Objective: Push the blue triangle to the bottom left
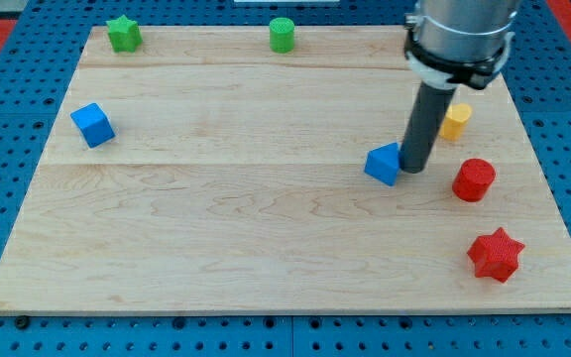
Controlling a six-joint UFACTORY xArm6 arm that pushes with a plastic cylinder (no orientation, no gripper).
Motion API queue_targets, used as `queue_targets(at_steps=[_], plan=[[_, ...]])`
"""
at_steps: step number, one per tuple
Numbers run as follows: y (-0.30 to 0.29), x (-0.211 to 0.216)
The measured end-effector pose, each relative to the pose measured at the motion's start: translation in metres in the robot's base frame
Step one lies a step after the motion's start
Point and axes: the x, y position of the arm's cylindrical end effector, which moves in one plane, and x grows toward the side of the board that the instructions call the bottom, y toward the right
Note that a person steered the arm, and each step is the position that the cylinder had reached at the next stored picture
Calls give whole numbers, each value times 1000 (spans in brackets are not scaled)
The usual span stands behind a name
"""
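Blue triangle [384,164] sits right of the wooden board's [266,248] centre, my tip [413,169] touching its right side.
I have no claw, only a plain rod. Nearby: yellow block [455,121], red cylinder [474,179], red star [495,255]. Far left: blue cube [92,125].

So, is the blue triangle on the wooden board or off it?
On it. The blue triangle lies wholly on the wooden board, right of centre, with my tip against its right side.
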Motion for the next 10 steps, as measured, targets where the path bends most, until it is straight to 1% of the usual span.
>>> queue_targets(at_steps=[2,4,5,7,9,10], plan=[[-88,0],[-149,-23],[-181,-21],[-258,13],[-349,52],[-369,56]])
